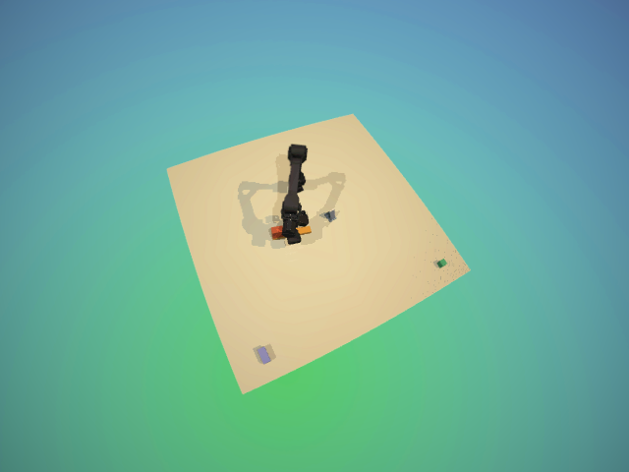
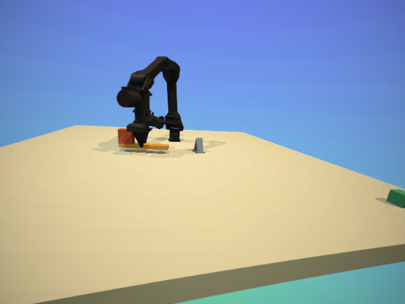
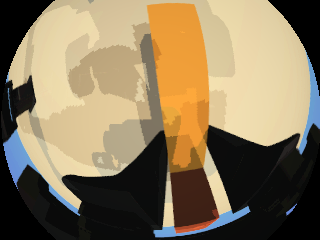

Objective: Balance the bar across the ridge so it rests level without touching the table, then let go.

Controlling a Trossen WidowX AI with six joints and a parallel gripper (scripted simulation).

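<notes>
On the tan tabletop [image 2: 202, 209], toward its far edge, the black arm's gripper [image 2: 141, 144] points down, its jaws clamped on a flat orange bar [image 2: 156, 146] with a red-orange block [image 2: 124, 135] at one end. A small grey wedge-shaped ridge [image 2: 198, 145] stands nearby, apart from the bar. A green block [image 2: 397, 197] sits at the right edge.
</notes>
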